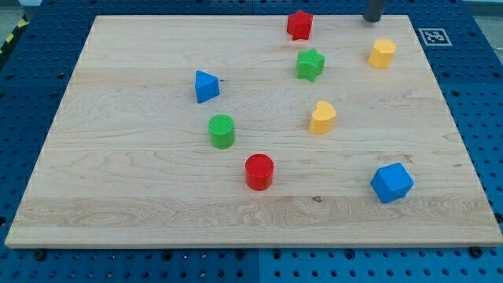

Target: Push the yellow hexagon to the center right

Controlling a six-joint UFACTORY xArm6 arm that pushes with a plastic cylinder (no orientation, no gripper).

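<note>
The yellow hexagon (382, 53) sits near the board's top right. My tip (372, 20) is at the view's top edge, just above the hexagon and slightly to its left, a small gap apart from it. A yellow heart (322, 117) lies lower, near the middle right. A green star (310, 64) stands to the left of the hexagon, and a red star (299, 24) is above that.
A blue triangle (206, 86), a green cylinder (222, 130) and a red cylinder (258, 171) lie left of centre. A blue cube (391, 182) sits at the lower right. The wooden board (118, 181) rests on a blue perforated table.
</note>
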